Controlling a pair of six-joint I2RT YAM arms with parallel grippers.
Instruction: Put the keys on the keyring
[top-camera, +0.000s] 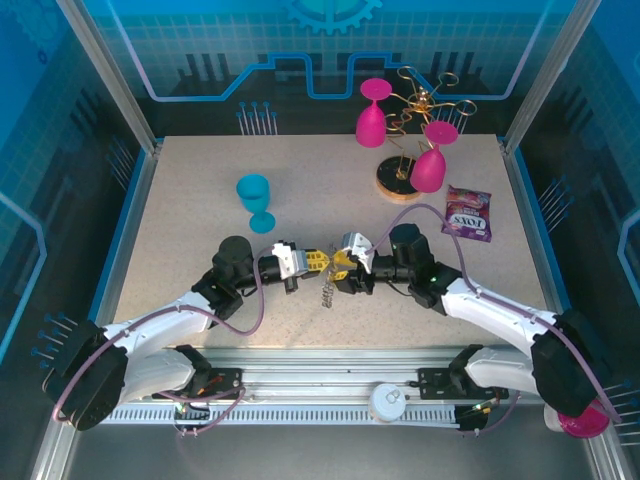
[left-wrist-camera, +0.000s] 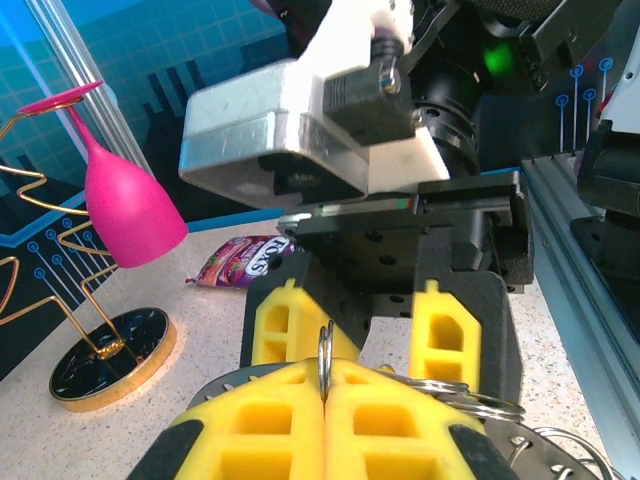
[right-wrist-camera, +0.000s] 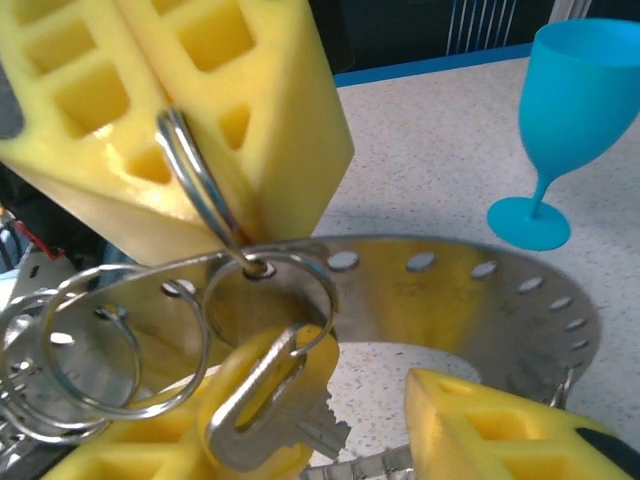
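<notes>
Threading looks nearly done, I judge: the key (right-wrist-camera: 265, 400) seems to hang by its head on a wire loop (right-wrist-camera: 270, 300) at a hole of the keyring (right-wrist-camera: 450, 290), which is held above the worktop (top-camera: 200, 200), near middle. What is left is seating it fully and letting go.

My left fingers (right-wrist-camera: 210, 110) are clamped on a wire ring (right-wrist-camera: 195, 180) that runs to the keyring's rim. My right fingers (right-wrist-camera: 500, 440) stand apart, the key against one.

From above, the keyring is a small dangle between the arms. The right wrist view makes out loop, hole and key.

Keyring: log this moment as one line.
left gripper: shut on split ring | split ring: linked at keyring hole | right gripper: jaws apart, key against one finger
</notes>
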